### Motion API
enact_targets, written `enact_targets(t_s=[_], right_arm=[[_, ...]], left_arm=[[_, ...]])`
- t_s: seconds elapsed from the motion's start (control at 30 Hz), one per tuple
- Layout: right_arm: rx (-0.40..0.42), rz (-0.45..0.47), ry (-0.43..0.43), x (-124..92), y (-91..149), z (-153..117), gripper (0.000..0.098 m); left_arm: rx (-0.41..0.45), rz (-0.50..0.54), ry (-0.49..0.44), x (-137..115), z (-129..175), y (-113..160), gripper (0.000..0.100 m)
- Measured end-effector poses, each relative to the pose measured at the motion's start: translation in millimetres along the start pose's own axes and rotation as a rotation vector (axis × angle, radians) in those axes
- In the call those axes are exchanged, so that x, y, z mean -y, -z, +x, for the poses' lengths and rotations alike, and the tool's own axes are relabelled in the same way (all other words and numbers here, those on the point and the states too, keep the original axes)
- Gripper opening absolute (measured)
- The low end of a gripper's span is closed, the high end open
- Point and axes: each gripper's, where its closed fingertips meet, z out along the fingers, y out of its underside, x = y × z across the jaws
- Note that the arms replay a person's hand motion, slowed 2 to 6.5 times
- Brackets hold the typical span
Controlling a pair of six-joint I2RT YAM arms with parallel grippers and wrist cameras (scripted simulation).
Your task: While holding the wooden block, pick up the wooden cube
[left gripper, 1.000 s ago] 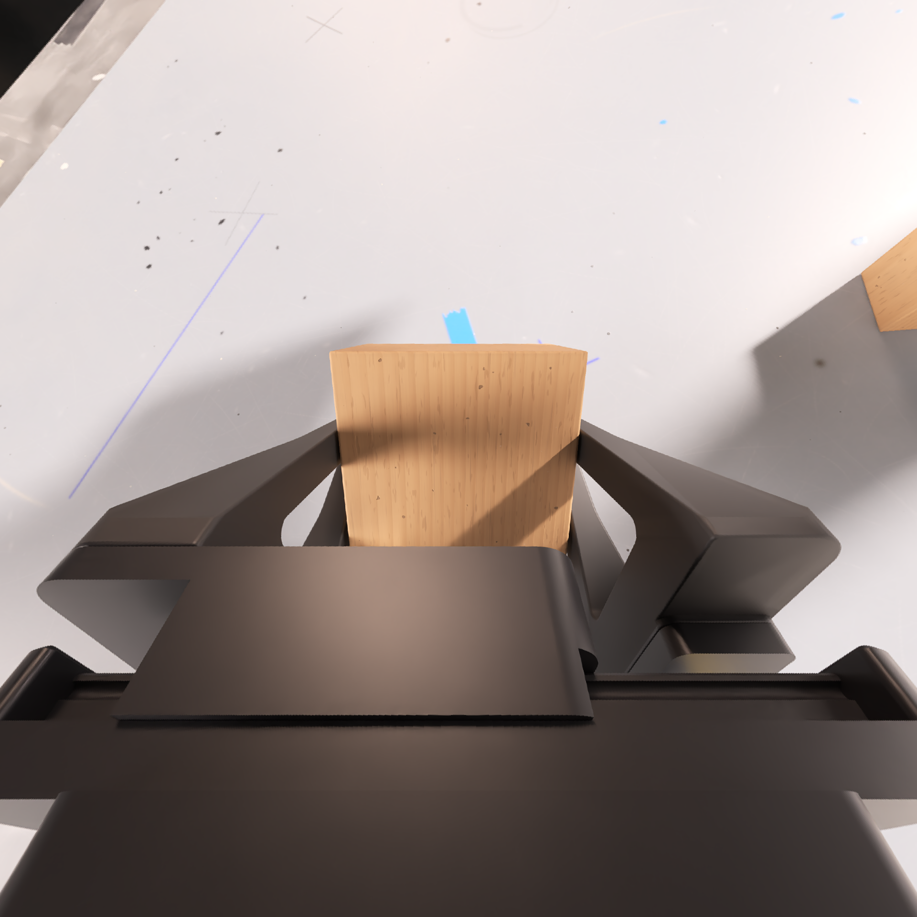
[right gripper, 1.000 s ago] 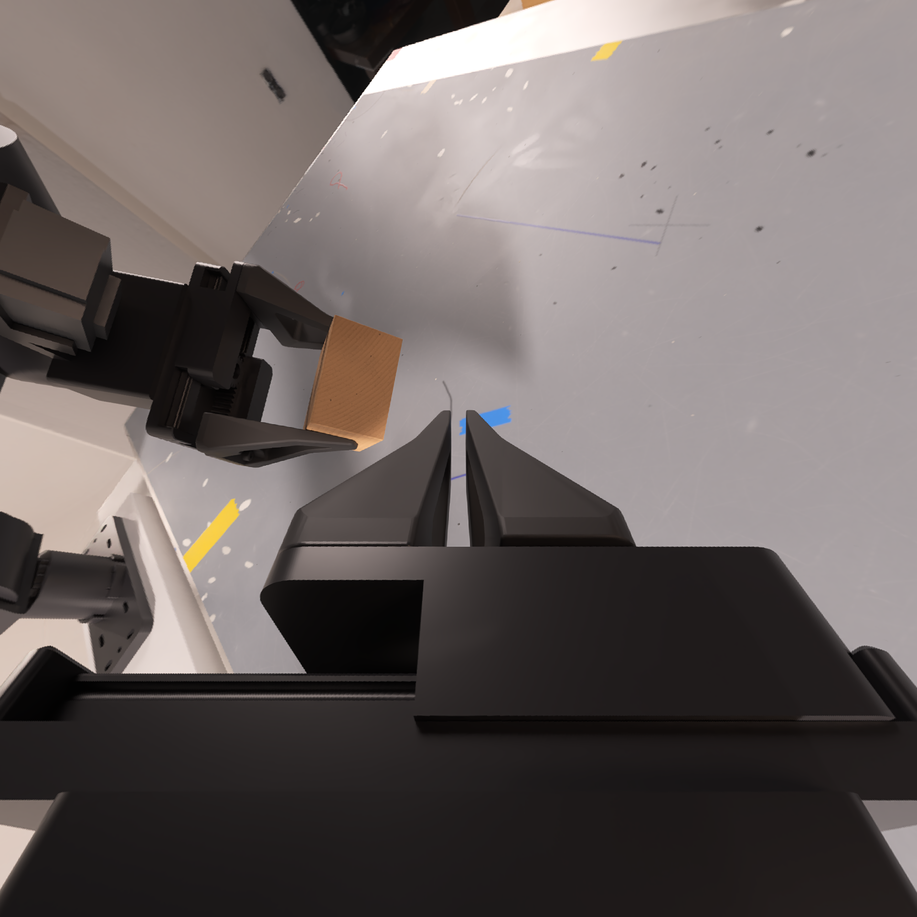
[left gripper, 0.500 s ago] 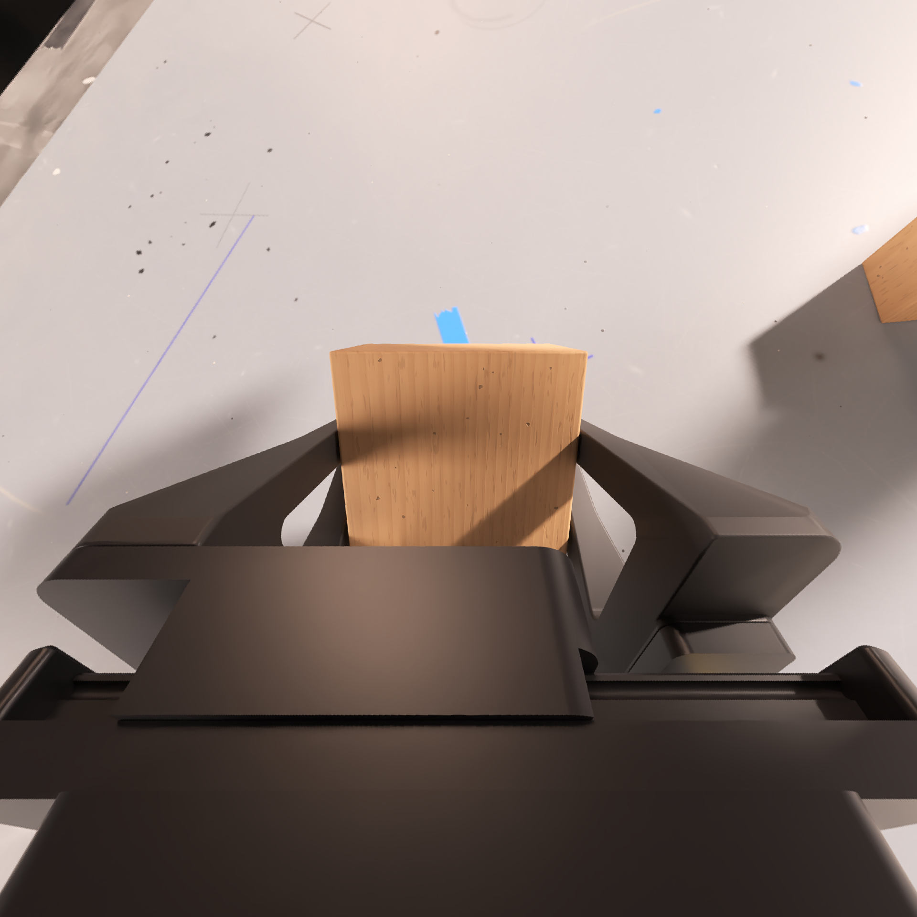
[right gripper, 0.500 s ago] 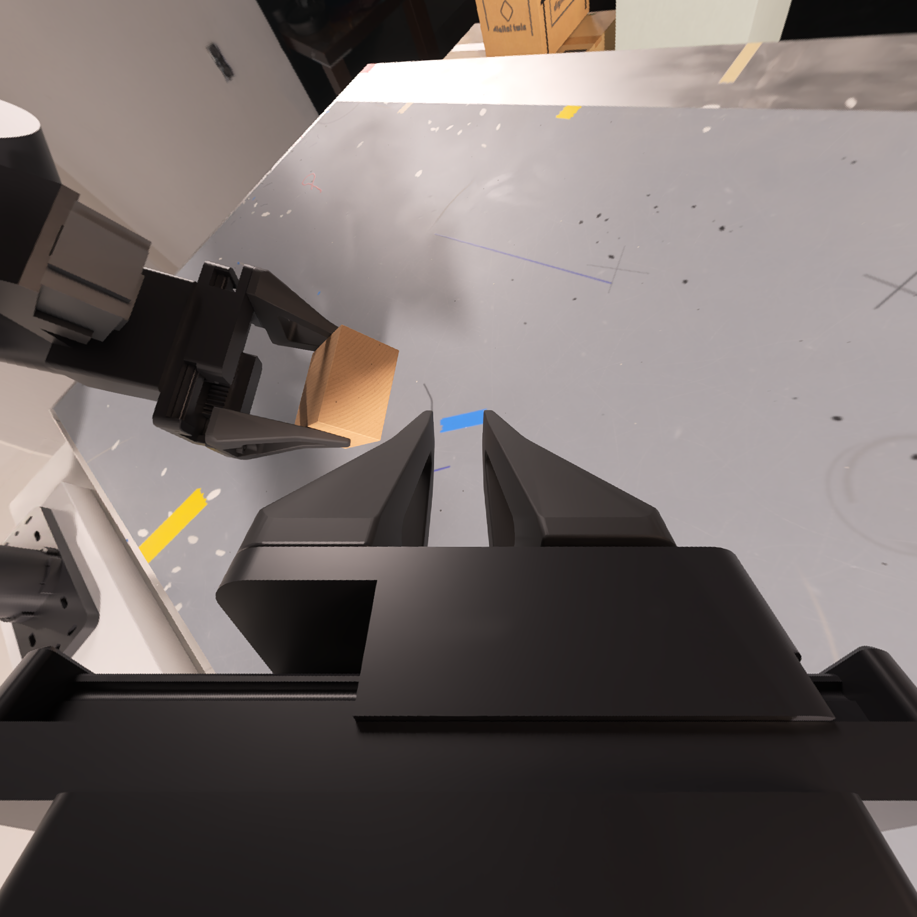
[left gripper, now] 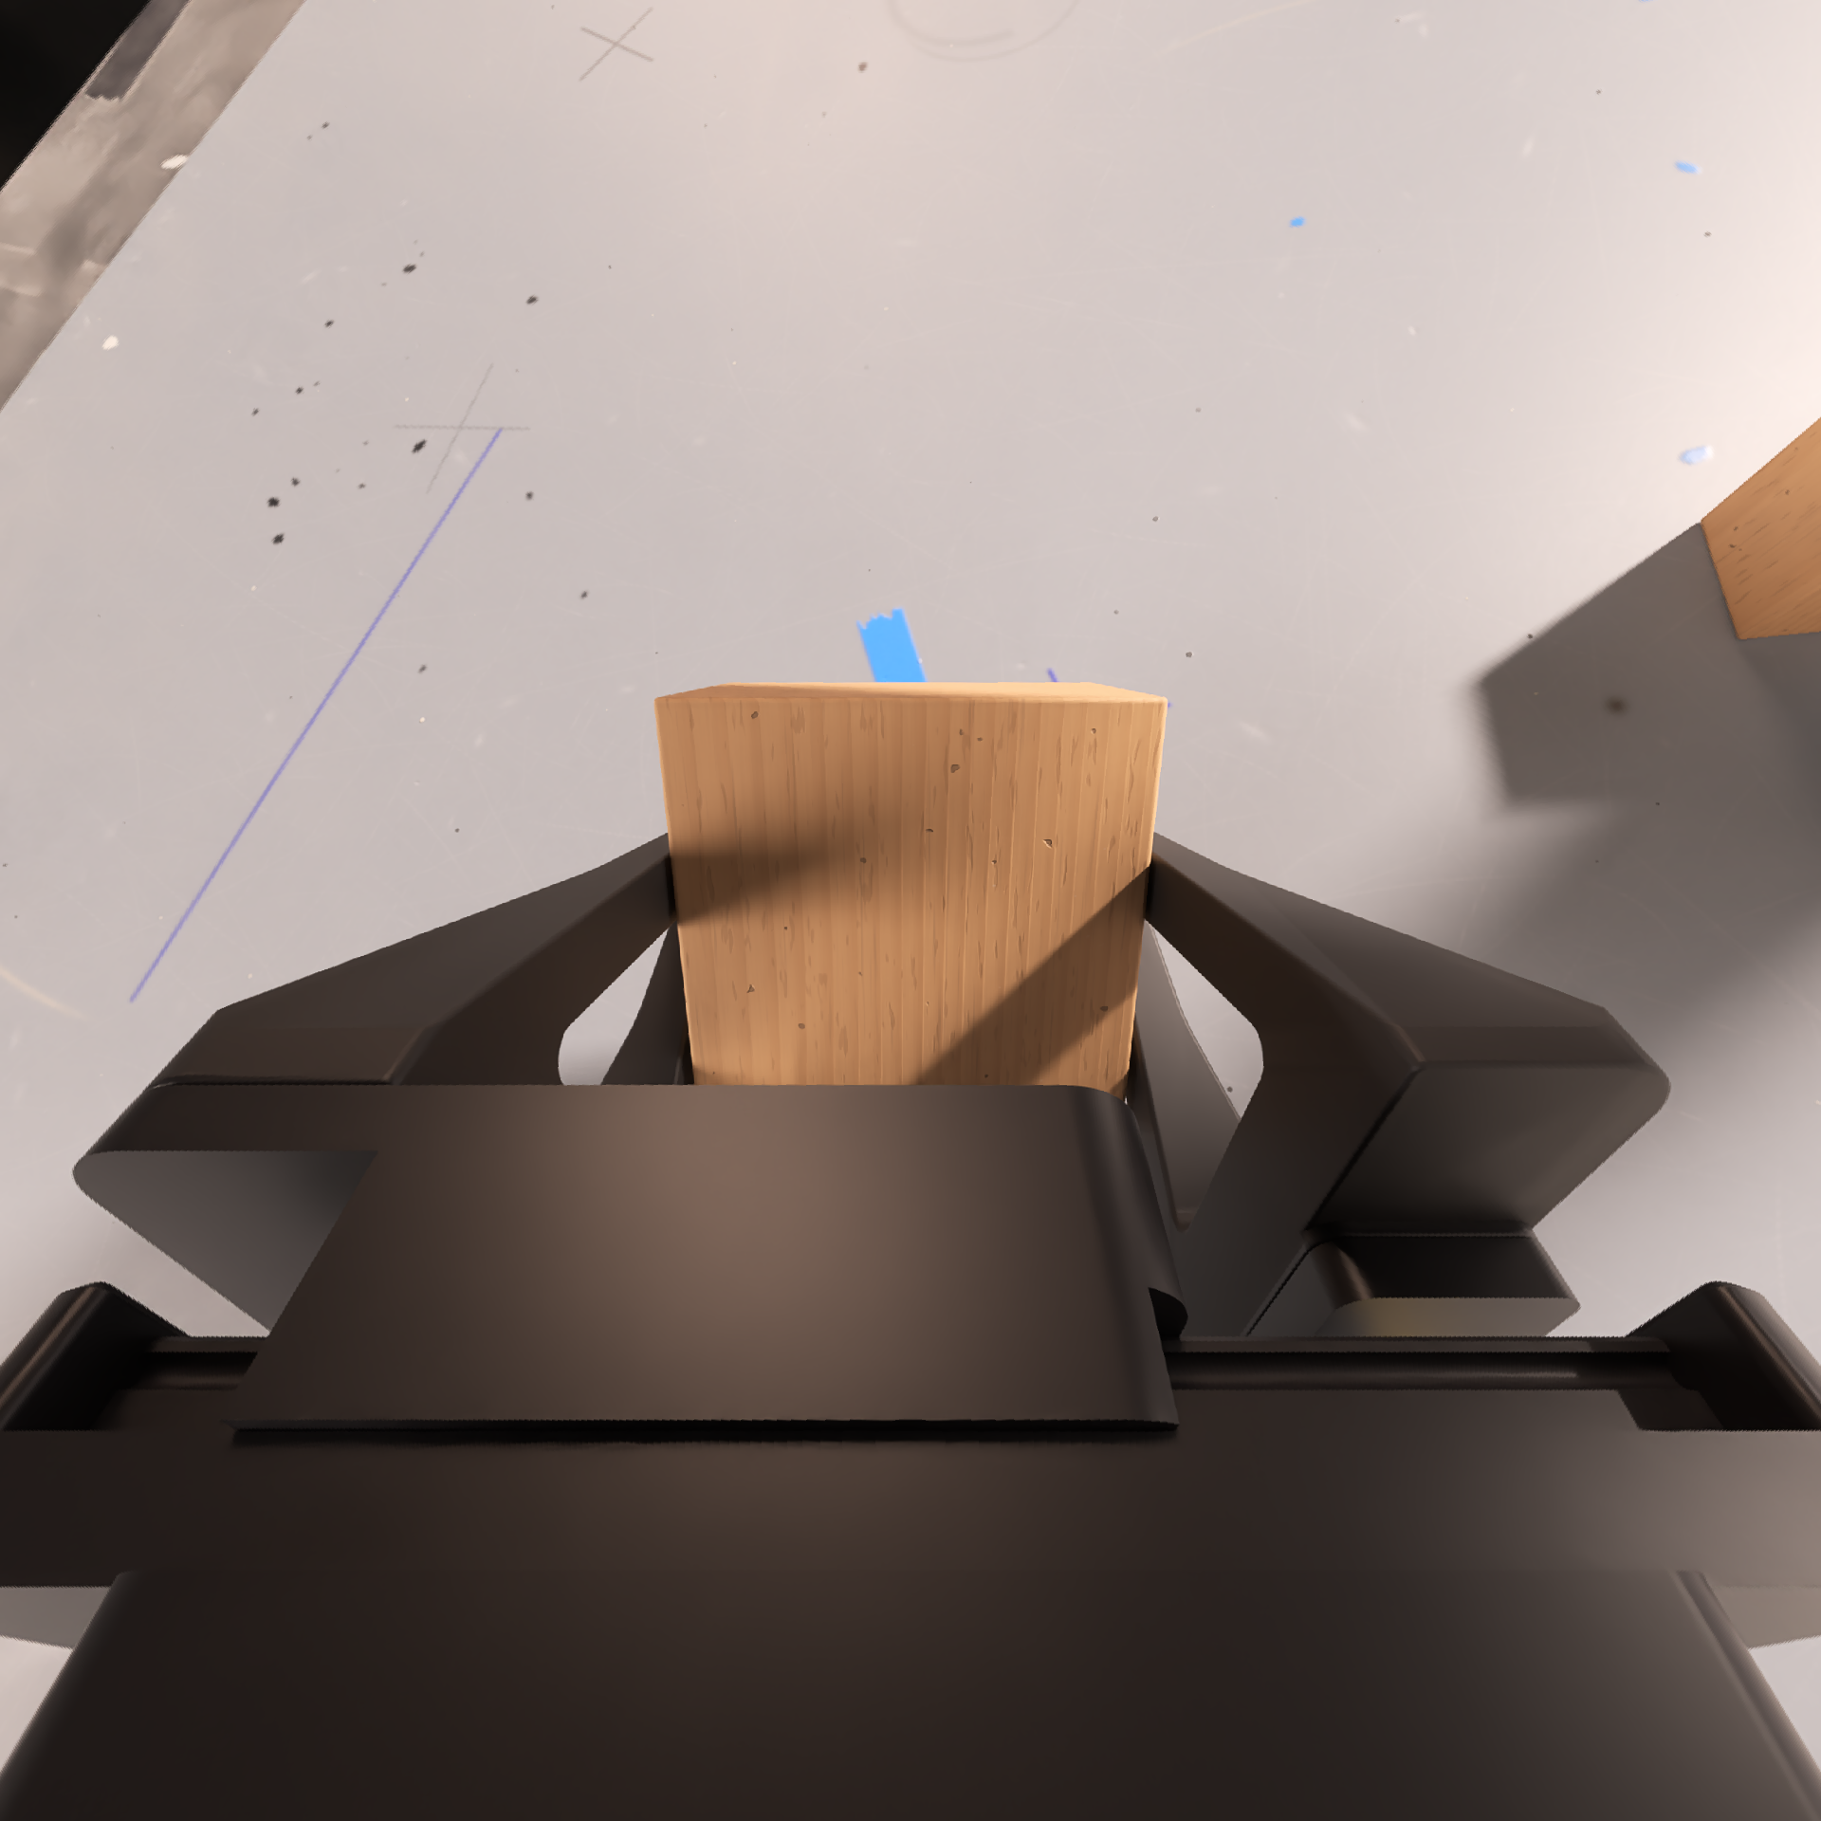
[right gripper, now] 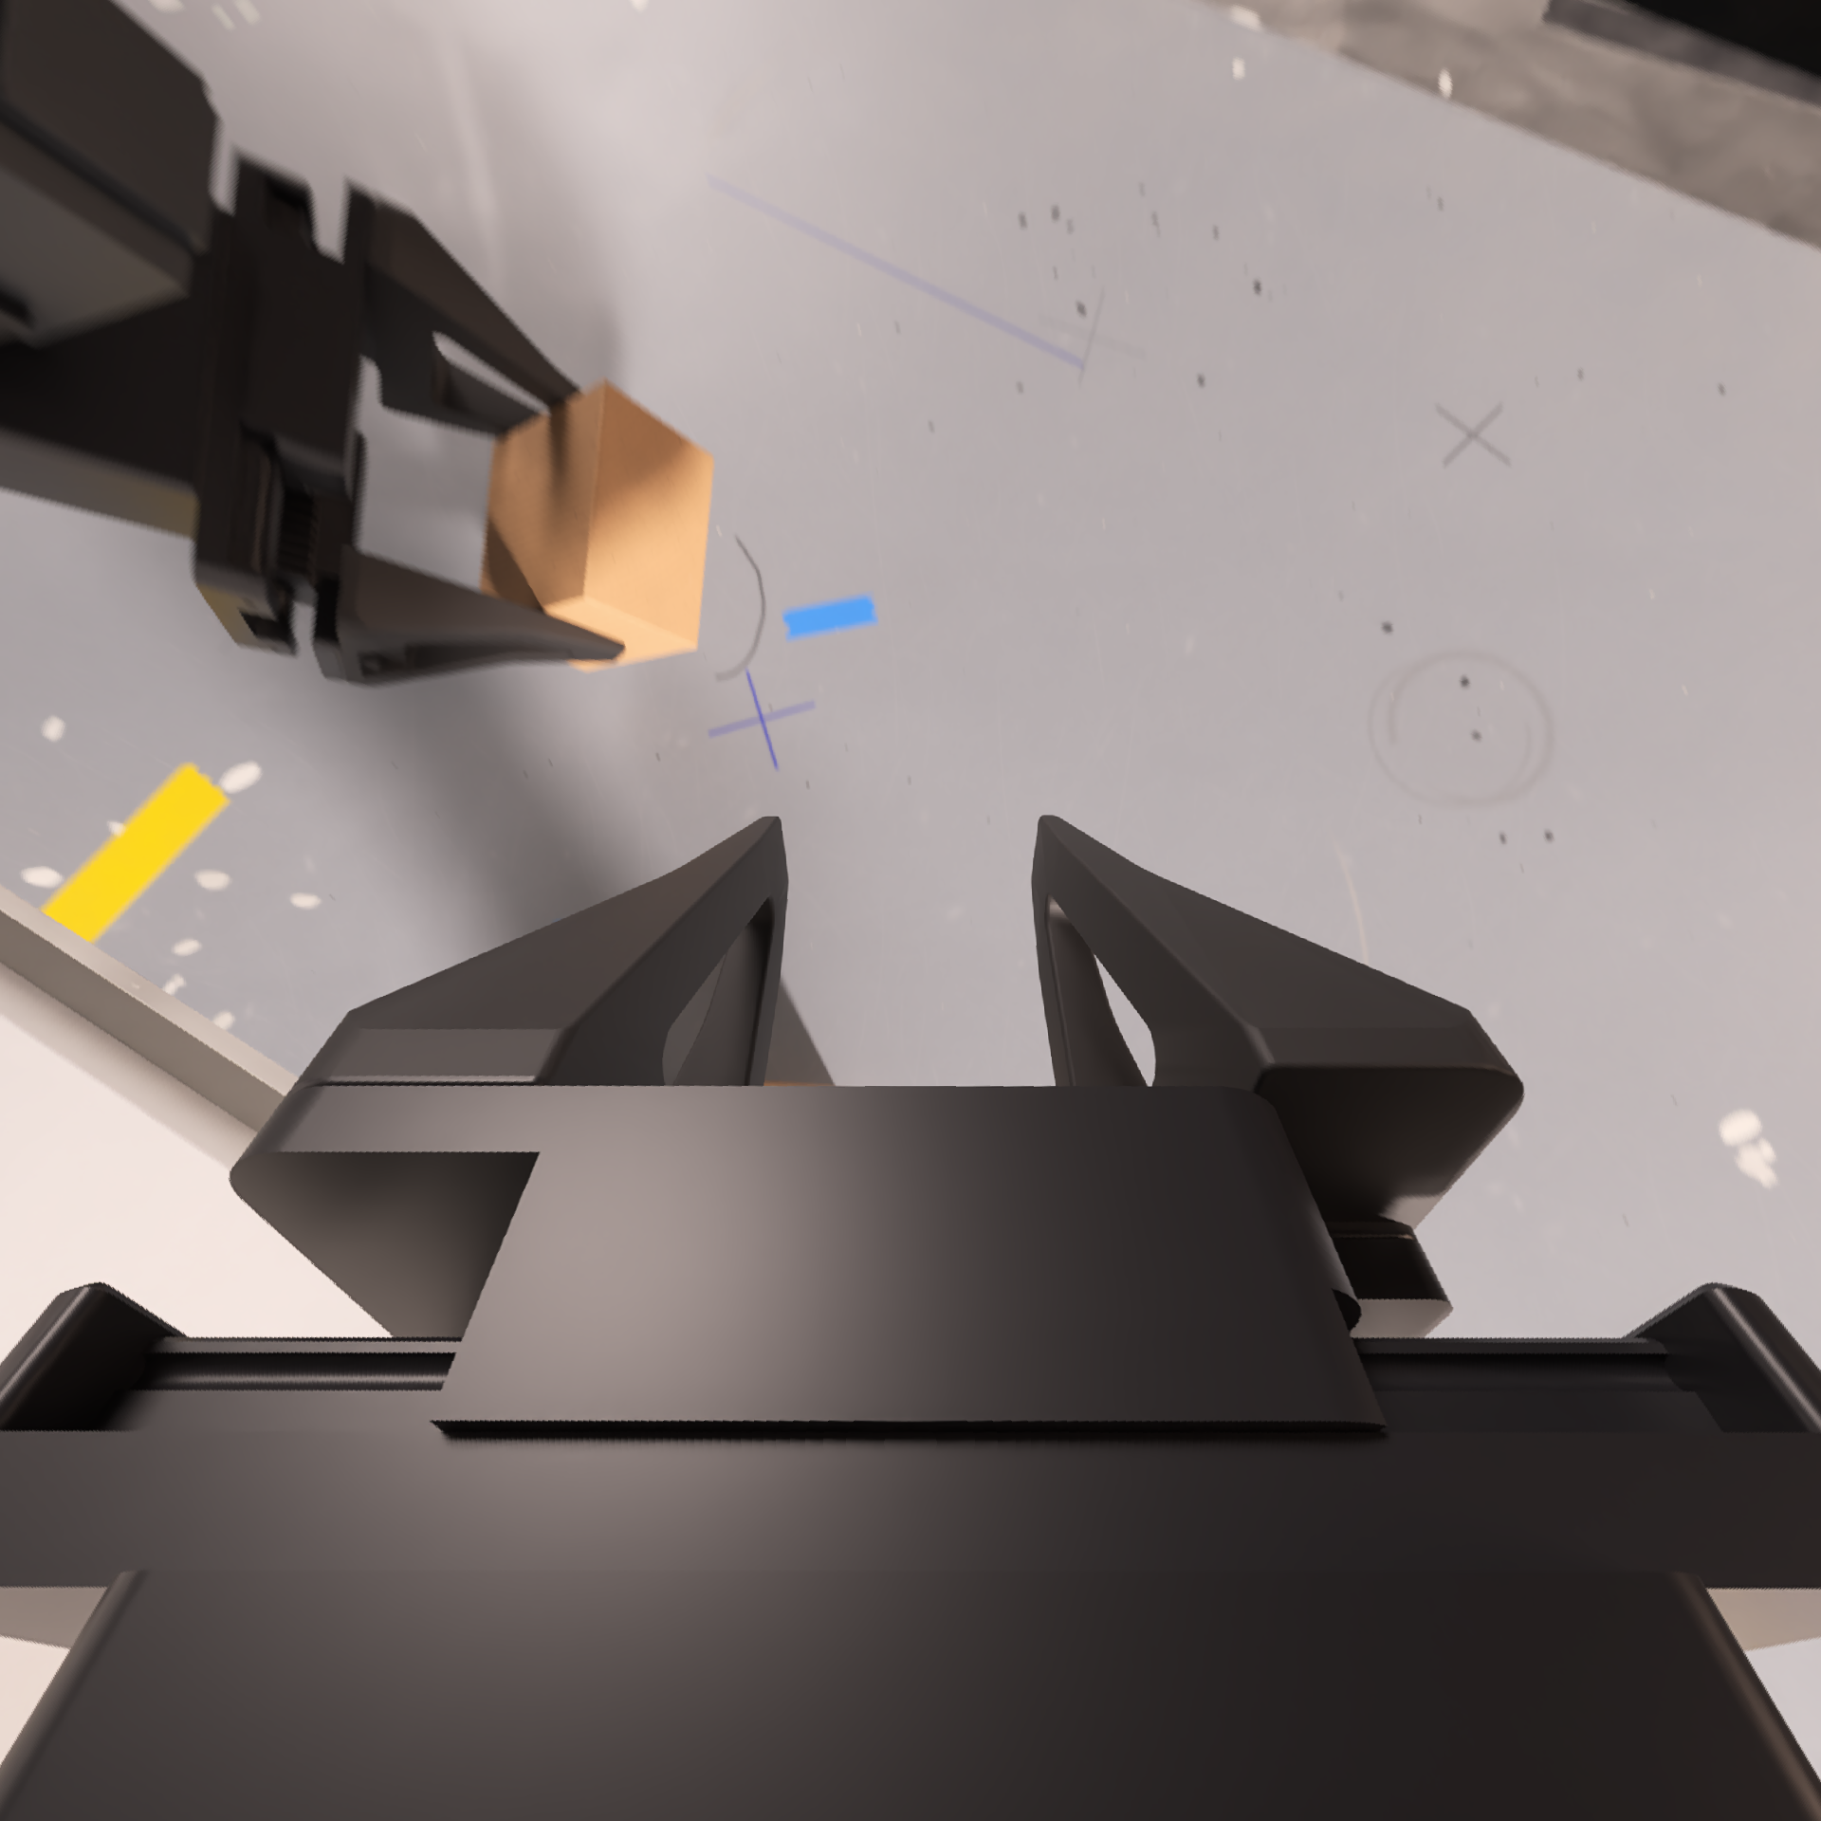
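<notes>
My left gripper (left gripper: 911,857) is shut on the wooden block (left gripper: 911,887), a light-grained block held above the grey table (left gripper: 985,394). The wooden cube (left gripper: 1769,552) shows only as a corner at the right edge of the left wrist view, casting a dark shadow on the table. In the right wrist view the left gripper (right gripper: 581,522) and the block (right gripper: 631,552) sit at the upper left. My right gripper (right gripper: 909,828) is open and empty over the table, its jaws well apart. The cube is hidden there, apart from a thin orange sliver behind the gripper body.
A blue tape strip (right gripper: 828,616) and a blue pen cross (right gripper: 764,719) lie on the table just beyond the held block. A yellow tape strip (right gripper: 133,852) lies near the table's left edge (right gripper: 148,1025). A faint ring mark (right gripper: 1458,724) is at the right.
My right gripper has gone from shut to open, and its view has swung and tilted down toward the table. My left gripper still holds the block, barely moved.
</notes>
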Motion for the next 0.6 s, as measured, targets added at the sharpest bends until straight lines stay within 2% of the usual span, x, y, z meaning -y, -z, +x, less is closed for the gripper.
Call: enact_targets(t_s=[0.13, 0.23, 0.6], right_arm=[[-0.083, -0.105, 0.028, -20.8, 3.2, -13.2, 0.0430], [-0.114, -0.168, 0.035, -36.6, 1.5, -24.8, 0.0430], [-0.127, -0.436, 0.004, -90.7, -18.2, -45.3, 0.0445]], left_arm=[[-0.002, 0.001, 0.003, -0.3, -0.2, 0.4, 0.063], [-0.004, 0.003, 0.006, -0.4, -0.6, 0.8, 0.063], [-0.008, 0.014, 0.009, 0.9, -0.7, 3.6, 0.063]])
